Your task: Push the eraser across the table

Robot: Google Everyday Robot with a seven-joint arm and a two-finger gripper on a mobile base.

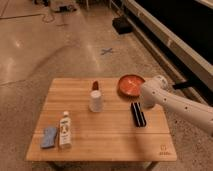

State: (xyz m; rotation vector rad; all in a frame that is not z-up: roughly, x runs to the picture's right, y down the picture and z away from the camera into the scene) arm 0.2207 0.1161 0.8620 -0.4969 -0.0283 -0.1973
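Observation:
The eraser (138, 114), a black oblong block with a pale stripe, lies lengthwise on the right half of the light-wood table (115, 135). My white arm reaches in from the right. Its gripper (144, 103) hangs at the arm's rounded end, just above the eraser's far end and in front of the red bowl. The arm hides most of the gripper. I cannot tell whether the gripper touches the eraser.
A red bowl (130, 84) stands at the far right of the table, a white cup (96, 101) in the middle, and a small dark red object (95, 85) behind the cup. A white bottle (65, 131) and a flat blue pad (49, 137) lie front left. A dark logo (162, 149) marks the front right corner.

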